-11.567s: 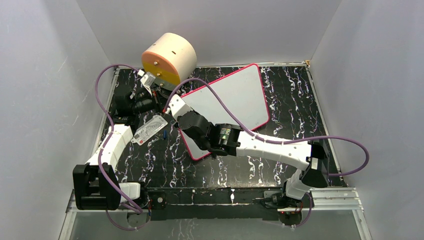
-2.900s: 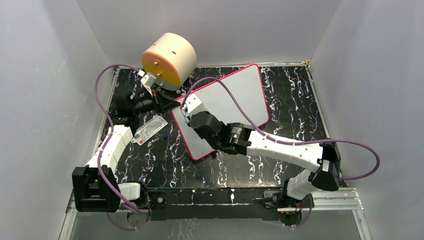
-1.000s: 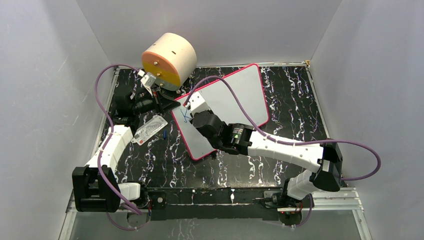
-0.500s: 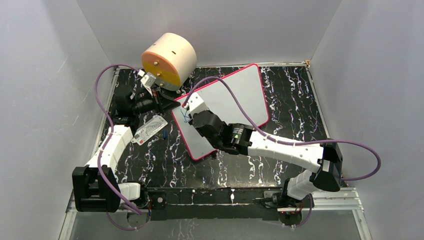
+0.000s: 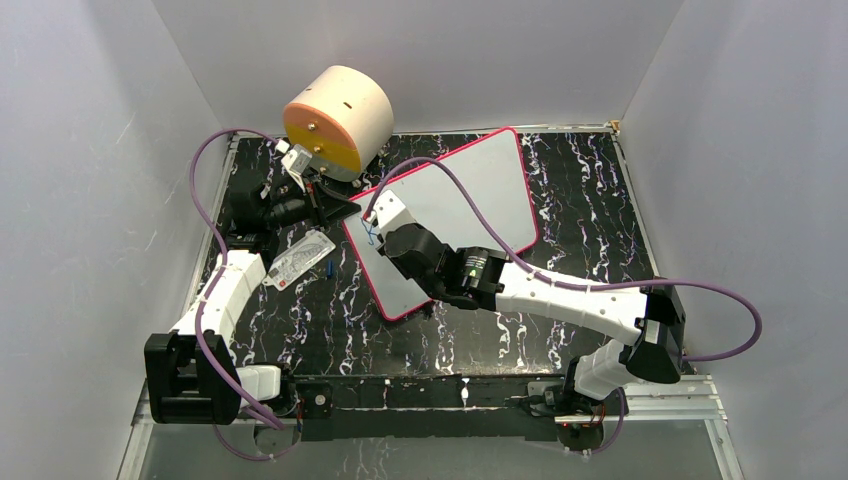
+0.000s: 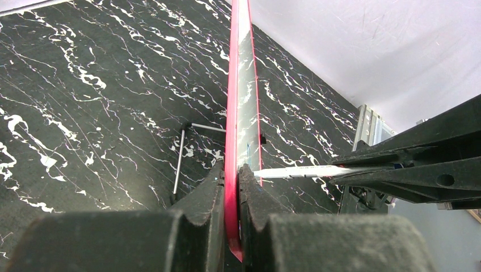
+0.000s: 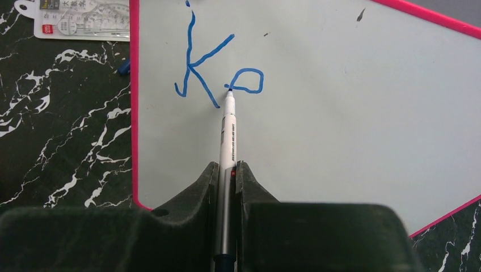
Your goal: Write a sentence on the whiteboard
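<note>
The whiteboard [image 5: 470, 195] with a pink-red border lies tilted on the black marbled table; it also shows in the right wrist view [image 7: 340, 102]. My left gripper [image 6: 231, 170] is shut on the whiteboard's edge [image 6: 233, 113] near its far left corner [image 5: 345, 212]. My right gripper [image 7: 227, 165] is shut on a white marker [image 7: 228, 133], tip touching the board. The sentence [image 7: 212, 71] is blue writing: a "K" and a closed loop beside it. In the top view my right gripper [image 5: 375, 215] covers most of the writing.
A cream and orange cylinder [image 5: 338, 118] stands at the back left. A small white printed card [image 5: 298, 260] lies left of the board, with a blue marker cap [image 5: 329, 269] beside it. A thin metal stand props up the whiteboard. Purple cables arch over both arms.
Earlier my right gripper came onto the board's left part with the marker. Since then it shifted slightly while blue strokes of a "K" and a loop appeared. The left arm held still.
</note>
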`<state>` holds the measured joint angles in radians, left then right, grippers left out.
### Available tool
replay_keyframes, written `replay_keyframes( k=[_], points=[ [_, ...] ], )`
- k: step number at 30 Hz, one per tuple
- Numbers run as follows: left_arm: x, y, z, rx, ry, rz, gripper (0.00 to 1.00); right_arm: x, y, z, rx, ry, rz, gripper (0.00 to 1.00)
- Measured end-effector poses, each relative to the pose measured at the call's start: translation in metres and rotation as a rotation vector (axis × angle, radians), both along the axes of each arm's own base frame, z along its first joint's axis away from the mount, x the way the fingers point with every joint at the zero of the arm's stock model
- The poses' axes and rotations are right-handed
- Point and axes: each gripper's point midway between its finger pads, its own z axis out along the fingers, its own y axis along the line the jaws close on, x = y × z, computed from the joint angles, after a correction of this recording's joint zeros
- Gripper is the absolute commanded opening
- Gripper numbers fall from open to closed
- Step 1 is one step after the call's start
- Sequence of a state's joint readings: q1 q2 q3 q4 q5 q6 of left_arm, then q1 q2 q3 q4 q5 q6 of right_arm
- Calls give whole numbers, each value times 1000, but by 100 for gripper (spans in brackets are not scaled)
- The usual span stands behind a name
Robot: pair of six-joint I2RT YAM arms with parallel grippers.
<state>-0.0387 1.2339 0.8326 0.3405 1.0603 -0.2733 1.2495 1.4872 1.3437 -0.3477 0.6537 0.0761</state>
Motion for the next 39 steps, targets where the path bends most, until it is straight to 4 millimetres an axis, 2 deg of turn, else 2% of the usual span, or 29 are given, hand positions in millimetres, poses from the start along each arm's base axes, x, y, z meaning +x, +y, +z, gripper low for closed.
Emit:
replay_keyframes(
  k=[11,26,39],
  points=[
    [0,0,0,0,0,-1,0,-3,-9,-10,-43,27,-16,0],
    [0,0,0,0,0,-1,0,3,-21,-11,-45,4,-86,0],
    [0,0,0,-1,-1,-3,0,6,-28,6,50,-22,-100,0]
  ],
)
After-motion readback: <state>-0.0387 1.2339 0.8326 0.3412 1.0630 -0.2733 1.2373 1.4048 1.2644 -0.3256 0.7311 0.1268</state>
